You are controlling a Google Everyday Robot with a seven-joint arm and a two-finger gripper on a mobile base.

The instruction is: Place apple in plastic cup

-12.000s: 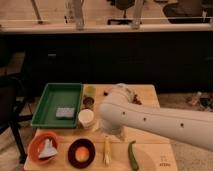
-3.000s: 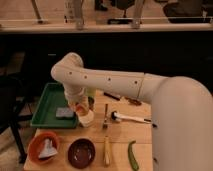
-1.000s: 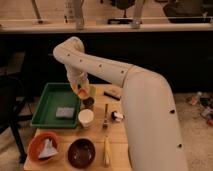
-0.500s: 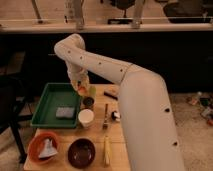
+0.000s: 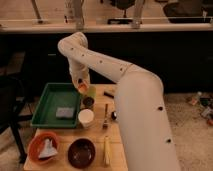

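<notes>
The gripper (image 5: 81, 85) pinches the small orange apple (image 5: 82, 87) just above the yellow-green plastic cup (image 5: 90, 92); a small dark cup (image 5: 88, 102) and a white cup (image 5: 86, 118) stand in front of it.

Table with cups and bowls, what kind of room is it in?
Probably a lab set up like a kitchen: a wooden table holds a green tray, a white cup and bowls, while the gripper holds an apple over the plastic cup.
</notes>
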